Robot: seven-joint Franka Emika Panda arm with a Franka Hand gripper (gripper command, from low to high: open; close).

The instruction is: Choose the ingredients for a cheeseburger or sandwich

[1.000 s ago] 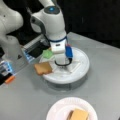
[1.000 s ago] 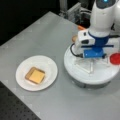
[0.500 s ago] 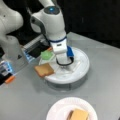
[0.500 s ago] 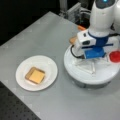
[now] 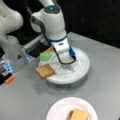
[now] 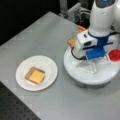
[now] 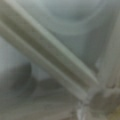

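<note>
So far the sandwich is only a start: a tan bread square with a yellow cheese square on top, lying in the middle of the white paper plate, which sits near the worktop's front edge in a front view and shows again in a front view. The remaining ingredients wait in the white divided tray, just beside the plate: a second bread square overhanging the tray's rim, green lettuce in the compartment next to it, and a red disc on the tray's far side. No brown patty can be made out.

The pincer is low inside the tray, over its middle dividers, and the wrist view shows only white ribs at close range. Whether its fingers are apart or together cannot be told, nor whether they hold anything.

To do this turn well, the arm should keep turning the tray about its centre by the middle dividers. An orange piece and some equipment near the worktop's back edge lie out of the way.
</note>
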